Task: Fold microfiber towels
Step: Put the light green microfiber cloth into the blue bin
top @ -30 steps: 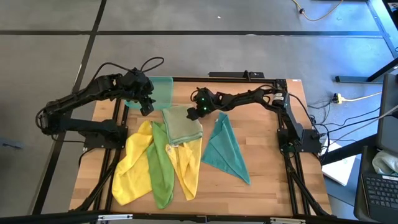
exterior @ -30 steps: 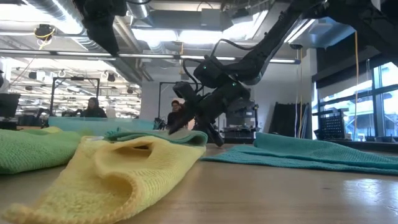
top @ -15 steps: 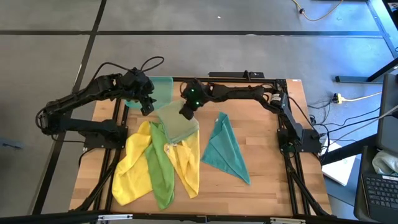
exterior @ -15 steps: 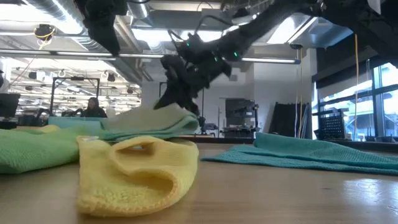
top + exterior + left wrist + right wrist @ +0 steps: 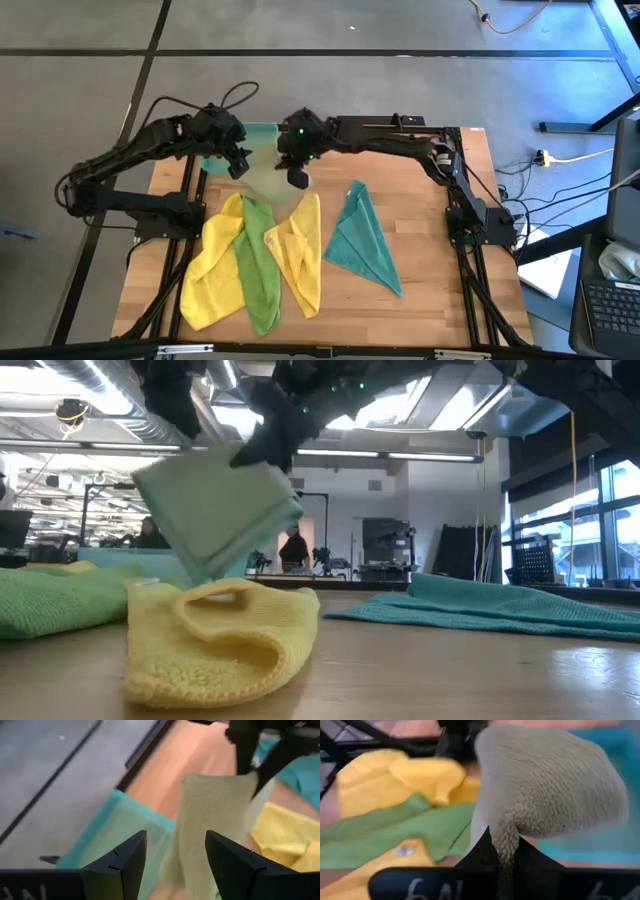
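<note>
so the left gripper [image 5: 237, 163] hovered over the far-left part of the table [image 5: 430, 260], by the teal tray [image 5: 262, 140], its fingers [image 5: 120, 865] spread apart with nothing between them. below it, toward the near edge, a yellow towel [image 5: 212, 268] lay crumpled, a bright green towel [image 5: 258, 272] stretched long beside it and partly over it, then the second yellow towel [image 5: 300, 262] next to that. up at the far side the right gripper [image 5: 297, 172] had its fingers clamped on the pale olive towel [image 5: 265, 182], folded, lifted clear off the table and hanging beside the tray; in the low view that towel [image 5: 215, 510] dangled above the bunched yellow one [image 5: 215, 645]. further right the teal towel [image 5: 362, 240] lay flat in a rough triangle, apart from the rest. a person [image 5: 297, 550] stood in the room behind.
</note>
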`<control>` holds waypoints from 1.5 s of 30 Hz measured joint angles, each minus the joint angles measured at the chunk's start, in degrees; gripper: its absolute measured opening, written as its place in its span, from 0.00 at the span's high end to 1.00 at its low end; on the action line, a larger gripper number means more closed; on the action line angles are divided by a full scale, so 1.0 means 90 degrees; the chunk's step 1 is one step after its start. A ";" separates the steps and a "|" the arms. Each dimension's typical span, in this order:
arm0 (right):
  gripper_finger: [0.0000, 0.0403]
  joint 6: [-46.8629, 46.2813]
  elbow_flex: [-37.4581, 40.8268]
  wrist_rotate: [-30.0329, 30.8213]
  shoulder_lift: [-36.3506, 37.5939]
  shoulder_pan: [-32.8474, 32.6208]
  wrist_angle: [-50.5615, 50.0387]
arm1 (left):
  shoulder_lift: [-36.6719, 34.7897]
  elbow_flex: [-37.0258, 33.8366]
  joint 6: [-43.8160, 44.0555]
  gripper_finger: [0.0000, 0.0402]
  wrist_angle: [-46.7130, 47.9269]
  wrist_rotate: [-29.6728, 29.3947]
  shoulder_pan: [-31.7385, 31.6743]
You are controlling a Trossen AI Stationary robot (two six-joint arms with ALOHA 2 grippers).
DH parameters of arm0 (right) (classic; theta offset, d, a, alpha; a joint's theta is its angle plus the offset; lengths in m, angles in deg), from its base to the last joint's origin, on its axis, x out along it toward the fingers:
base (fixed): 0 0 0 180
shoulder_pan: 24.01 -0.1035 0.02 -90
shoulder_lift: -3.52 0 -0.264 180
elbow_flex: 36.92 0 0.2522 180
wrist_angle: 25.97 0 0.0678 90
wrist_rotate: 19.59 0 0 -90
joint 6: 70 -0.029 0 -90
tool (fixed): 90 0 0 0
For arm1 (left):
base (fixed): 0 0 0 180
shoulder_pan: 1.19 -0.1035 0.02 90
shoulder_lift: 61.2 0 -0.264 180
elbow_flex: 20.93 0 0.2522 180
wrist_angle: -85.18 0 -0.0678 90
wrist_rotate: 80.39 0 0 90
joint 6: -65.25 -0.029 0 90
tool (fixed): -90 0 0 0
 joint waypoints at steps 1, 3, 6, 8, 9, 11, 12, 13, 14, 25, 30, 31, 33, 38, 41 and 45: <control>0.98 0.0156 -0.0142 0.0017 -0.0026 0.0040 0.0000 | -0.0001 0.0116 0.0023 0.52 0.0005 -0.0016 -0.0001; 0.98 0.0307 -0.0459 0.0006 -0.0129 0.0134 -0.0001 | -0.0008 0.0368 0.0049 0.52 0.0015 -0.0031 0.0000; 0.98 0.0305 -0.0824 -0.0156 -0.0405 0.0261 -0.0060 | -0.0037 0.0728 0.0055 0.52 0.0037 -0.0124 0.0000; 0.98 0.0308 -0.1088 -0.0159 -0.0624 0.0313 -0.0096 | -0.0037 0.0931 0.0063 0.52 0.0157 -0.0193 -0.0002; 0.98 0.0299 -0.1237 -0.0163 -0.0725 0.0325 -0.0068 | -0.0037 0.1022 0.0066 0.52 0.0192 -0.0245 0.0000; 0.98 0.0193 -0.1532 -0.0190 -0.0920 0.0350 0.0086 | -0.0041 0.1176 0.0078 0.52 0.0284 -0.0354 0.0000; 0.98 0.0090 -0.1693 -0.0207 -0.1024 0.0357 0.0214 | -0.0045 0.1224 0.0080 0.52 0.0346 -0.0400 0.0000; 0.98 -0.0043 -0.1842 -0.0293 -0.1133 0.0358 0.0275 | -0.0044 0.1266 0.0085 0.52 0.0387 -0.0450 -0.0002; 0.98 -0.0103 -0.1865 -0.0456 -0.1188 0.0358 0.0399 | -0.0045 0.1282 0.0084 0.52 0.0402 -0.0513 -0.0002; 0.97 0.0297 -0.1857 -0.1040 -0.1026 0.0072 0.0161 | 0.0030 0.1272 0.0246 0.52 0.0132 0.1755 -0.1310; 0.97 0.0848 -0.1853 -0.0871 -0.0803 -0.0097 0.0071 | 0.0326 0.1272 0.0449 0.52 0.0350 0.4215 -0.2273; 0.97 0.1006 -0.1852 -0.0768 -0.0722 -0.0141 -0.0002 | 0.0402 0.1272 0.0447 0.52 0.0453 0.4574 -0.2417; 0.97 0.1373 -0.1850 -0.0461 -0.0566 -0.0236 0.0021 | 0.0581 0.1272 0.0448 0.52 0.0587 0.5122 -0.2674; 0.97 0.2394 -0.1855 0.0133 -0.0212 -0.0490 -0.0201 | 0.0916 0.1272 0.0451 0.52 0.0551 0.6186 -0.3287; 0.97 0.2805 -0.1855 0.0292 -0.0087 -0.0628 -0.0528 | 0.1132 0.1272 0.0462 0.52 0.0524 0.6955 -0.3601; 0.97 0.3171 -0.1855 0.0489 -0.0032 -0.0802 -0.0883 | 0.1383 0.1272 0.0590 0.52 0.0520 0.7524 -0.3762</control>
